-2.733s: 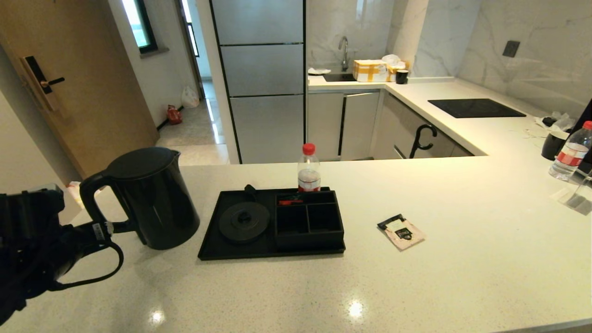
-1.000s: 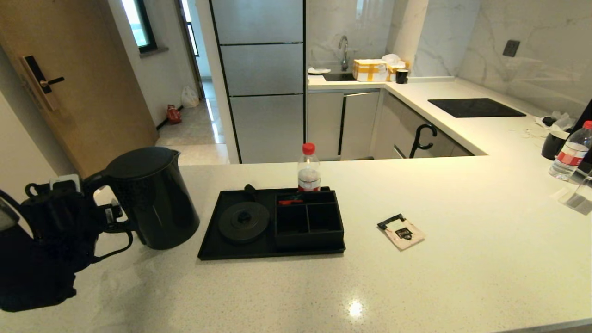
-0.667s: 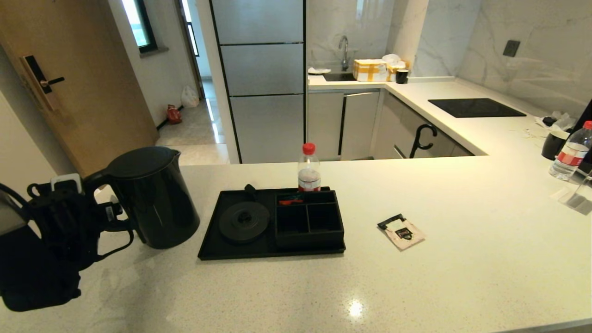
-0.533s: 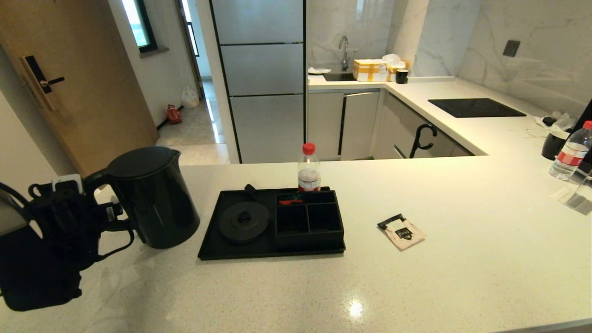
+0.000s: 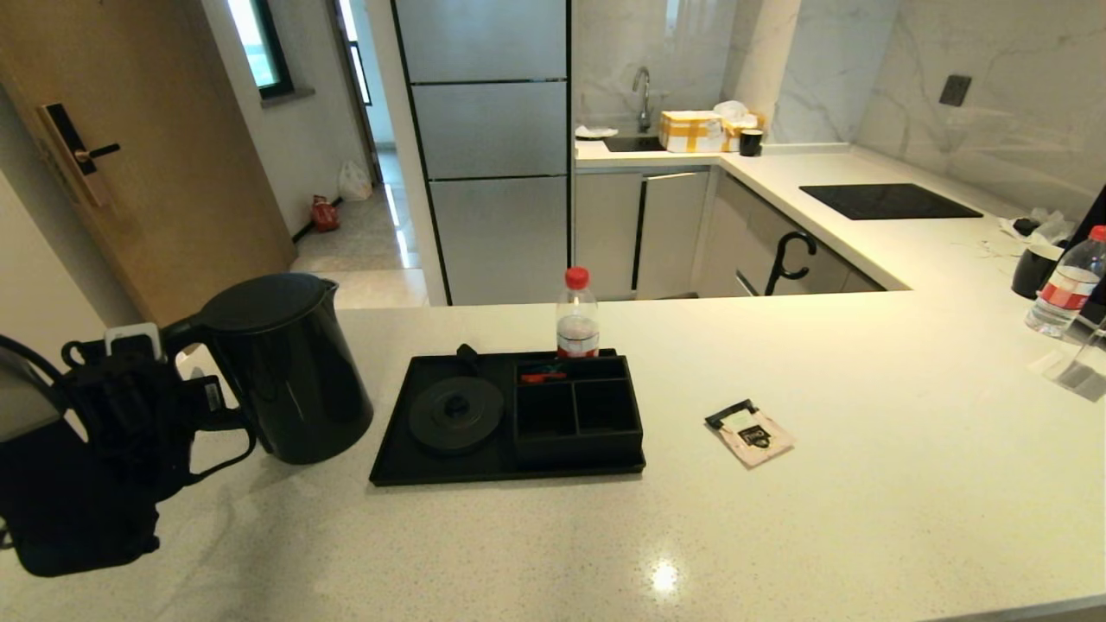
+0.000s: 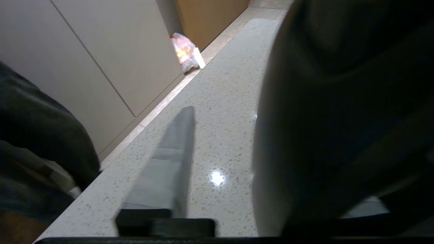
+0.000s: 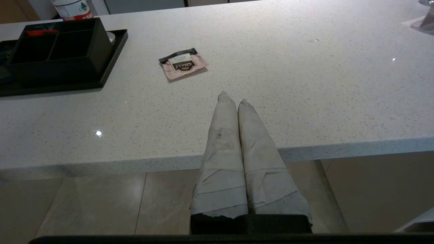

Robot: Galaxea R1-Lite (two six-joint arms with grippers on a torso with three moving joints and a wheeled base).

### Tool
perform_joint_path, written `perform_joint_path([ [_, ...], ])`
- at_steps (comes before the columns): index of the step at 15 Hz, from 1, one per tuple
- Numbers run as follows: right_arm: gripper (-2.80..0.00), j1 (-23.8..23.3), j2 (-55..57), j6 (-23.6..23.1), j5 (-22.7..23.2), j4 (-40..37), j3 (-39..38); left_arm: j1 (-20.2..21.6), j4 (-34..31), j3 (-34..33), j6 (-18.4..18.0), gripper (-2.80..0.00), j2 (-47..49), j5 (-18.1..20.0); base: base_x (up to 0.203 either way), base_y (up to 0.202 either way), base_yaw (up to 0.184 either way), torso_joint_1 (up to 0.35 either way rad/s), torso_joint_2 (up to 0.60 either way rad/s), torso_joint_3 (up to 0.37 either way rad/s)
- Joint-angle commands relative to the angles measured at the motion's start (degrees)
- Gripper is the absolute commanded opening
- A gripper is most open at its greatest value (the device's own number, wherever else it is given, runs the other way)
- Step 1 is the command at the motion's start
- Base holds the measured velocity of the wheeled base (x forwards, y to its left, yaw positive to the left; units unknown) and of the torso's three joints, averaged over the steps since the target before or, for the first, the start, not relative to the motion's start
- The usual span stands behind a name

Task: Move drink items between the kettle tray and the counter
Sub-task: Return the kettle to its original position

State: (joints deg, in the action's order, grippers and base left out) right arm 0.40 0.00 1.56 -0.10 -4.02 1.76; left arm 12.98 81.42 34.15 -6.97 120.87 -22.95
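The matte-black kettle [image 5: 276, 367] stands upright on the off-white counter [image 5: 605, 536], just left of the black tray [image 5: 393, 462]. The tray's round kettle base [image 5: 455, 413] is bare. My left gripper [image 5: 197, 390] is open at the kettle's loop handle. In the left wrist view one grey finger [image 6: 162, 173] shows beside the dark kettle [image 6: 339, 118], which hides the other finger. The pale-pink sachet [image 5: 750, 434] lies flat on the counter right of the tray. My right gripper [image 7: 232, 98] is shut and empty, level with the counter's near edge, short of the sachet [image 7: 183, 64].
A red-capped bottle [image 5: 577, 315] stands right behind the tray's boxed compartment section [image 5: 577, 415], which holds a small red item. A second bottle [image 5: 1067, 285] and a black cup [image 5: 1034, 269] stand at the far right. The counter's left edge lies close to the kettle.
My left arm has stayed at about handle height and moved level towards the handle. The kettle, sachet and tray have not moved.
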Motion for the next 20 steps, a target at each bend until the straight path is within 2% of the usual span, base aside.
perform_joint_path([
  [1, -2.80, 0.04, 0.09, 0.02, 0.01, -0.02, 0.00, -0.06, 0.49, 0.04, -0.06, -2.80, -0.37, -0.16, 0.000, 0.000, 0.000, 0.000, 0.00, 0.000],
  [5, -2.80, 0.04, 0.09, 0.02, 0.01, -0.02, 0.00, -0.06, 0.49, 0.04, -0.06, -2.80, -0.37, -0.16, 0.000, 0.000, 0.000, 0.000, 0.00, 0.000],
  [10, -2.80, 0.04, 0.09, 0.02, 0.01, -0.02, 0.00, -2.96, -1.28, 2.69, 0.21, -2.80, -4.20, -0.03, 0.000, 0.000, 0.000, 0.000, 0.00, 0.000],
  [14, -2.80, 0.04, 0.09, 0.02, 0.01, -0.02, 0.00, -4.63, -7.94, 5.76, 2.05, -2.80, -8.90, -0.16, 0.000, 0.000, 0.000, 0.000, 0.00, 0.000],
  [16, -2.80, 0.04, 0.07, 0.00, 0.01, -0.02, 0.00, -4.97, -9.31, 6.44, 2.63, -2.80, -9.44, -0.16, 0.000, 0.000, 0.000, 0.000, 0.00, 0.000],
  [18, -2.80, 0.04, 0.09, 0.02, 0.01, -0.02, 0.00, -6.47, -18.34, 11.09, 4.86, -2.80, -13.81, -0.16, 0.000, 0.000, 0.000, 0.000, 0.00, 0.000],
  [20, -2.80, 0.04, 0.09, 0.02, 0.01, -0.02, 0.00, -7.88, -23.23, 13.22, 7.49, -2.80, -15.85, -0.16, 0.000, 0.000, 0.000, 0.000, 0.00, 0.000],
])
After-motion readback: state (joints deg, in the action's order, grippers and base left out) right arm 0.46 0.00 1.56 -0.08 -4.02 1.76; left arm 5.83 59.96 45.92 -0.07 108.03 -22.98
